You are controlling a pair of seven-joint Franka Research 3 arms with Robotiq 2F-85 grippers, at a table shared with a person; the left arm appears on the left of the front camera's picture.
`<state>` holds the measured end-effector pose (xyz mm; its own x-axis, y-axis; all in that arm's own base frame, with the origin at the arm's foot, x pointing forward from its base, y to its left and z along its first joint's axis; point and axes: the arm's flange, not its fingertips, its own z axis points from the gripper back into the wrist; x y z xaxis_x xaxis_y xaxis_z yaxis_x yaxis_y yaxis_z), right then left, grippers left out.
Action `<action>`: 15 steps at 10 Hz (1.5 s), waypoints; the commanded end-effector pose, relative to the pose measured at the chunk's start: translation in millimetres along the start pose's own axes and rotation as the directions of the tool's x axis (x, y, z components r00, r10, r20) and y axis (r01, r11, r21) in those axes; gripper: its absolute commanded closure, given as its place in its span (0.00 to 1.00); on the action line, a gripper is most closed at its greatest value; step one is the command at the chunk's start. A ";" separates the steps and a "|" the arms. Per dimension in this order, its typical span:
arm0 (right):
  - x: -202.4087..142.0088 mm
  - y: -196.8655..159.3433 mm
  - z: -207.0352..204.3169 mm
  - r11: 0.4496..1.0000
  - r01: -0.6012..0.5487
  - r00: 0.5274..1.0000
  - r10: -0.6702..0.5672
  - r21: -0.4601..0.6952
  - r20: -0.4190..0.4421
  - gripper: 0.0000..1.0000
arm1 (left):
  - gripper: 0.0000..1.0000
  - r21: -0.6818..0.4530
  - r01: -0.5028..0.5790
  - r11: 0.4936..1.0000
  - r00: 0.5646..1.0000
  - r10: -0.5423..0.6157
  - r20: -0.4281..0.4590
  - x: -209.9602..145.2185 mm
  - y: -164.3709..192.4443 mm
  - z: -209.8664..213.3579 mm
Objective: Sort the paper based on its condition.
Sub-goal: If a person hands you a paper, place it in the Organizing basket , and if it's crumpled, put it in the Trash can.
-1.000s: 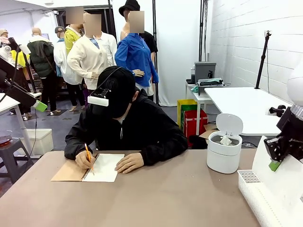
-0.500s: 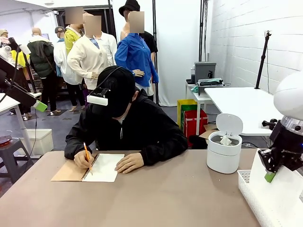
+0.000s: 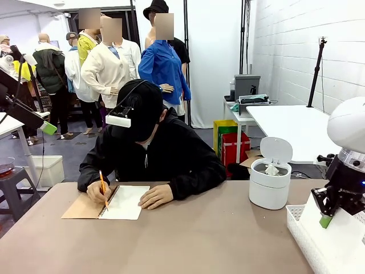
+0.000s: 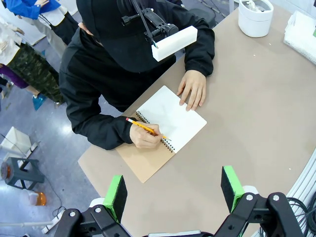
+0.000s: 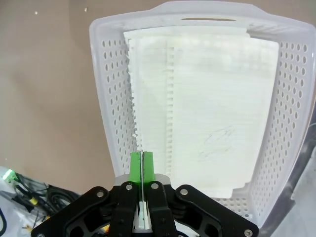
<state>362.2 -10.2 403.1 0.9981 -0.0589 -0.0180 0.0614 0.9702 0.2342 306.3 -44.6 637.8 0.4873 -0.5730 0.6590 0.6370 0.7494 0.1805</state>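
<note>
My right gripper [image 3: 326, 220] is shut on the top edge of a white paper sheet [image 3: 336, 246], which hangs over the white lattice basket [image 3: 297, 214] at the table's right front. From the right wrist the green pads [image 5: 136, 165] press together on the sheet's thin edge, above the basket [image 5: 106, 98]. Several sheets [image 5: 207, 113] lie flat inside it, the top one with faint pencil scribbles. My left gripper [image 4: 173, 190] is open and holds nothing, high over the table. The person writes with a pencil on the open page of a spiral notebook [image 4: 170, 118].
A round white bin [image 3: 269, 185] with its lid up stands at the table's far right, holding a crumpled white lump. The person's arms and the notebook [image 3: 126, 202] take up the far left. Brown tabletop [image 3: 199, 240] lies bare between them.
My right gripper has come down and slightly left with the sheet, closer to the basket. The person's pencil hand has shifted a little on the notebook.
</note>
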 end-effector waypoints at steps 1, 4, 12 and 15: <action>-37.3 -12.0 -33.0 0.999 0.007 1.000 -0.007 -0.035 0.025 0.77 | 0.00 0.000 -0.002 1.000 1.000 0.002 -0.001 -0.1 0.5 0.4; -32.3 -17.8 -25.1 0.995 -0.011 0.998 0.018 -0.098 0.067 0.20 | 0.00 0.000 -0.002 1.000 1.000 0.002 -0.001 -0.1 0.5 0.4; -13.7 -11.7 51.0 0.960 -0.193 0.967 0.221 -0.202 0.126 0.00 | 0.00 0.000 -0.002 1.000 1.000 0.002 -0.001 -0.1 0.5 0.4; -13.7 1.2 77.7 0.940 -0.301 0.939 0.322 -0.163 0.124 0.00 | 0.00 0.000 -0.002 1.000 1.000 0.002 -0.001 -0.1 0.5 0.4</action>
<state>346.8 -24.6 472.5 0.9663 0.1831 0.1810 -0.1925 0.9806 0.0360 306.3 -44.6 637.8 0.4873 -0.5730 0.6590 0.6370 0.7494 0.1805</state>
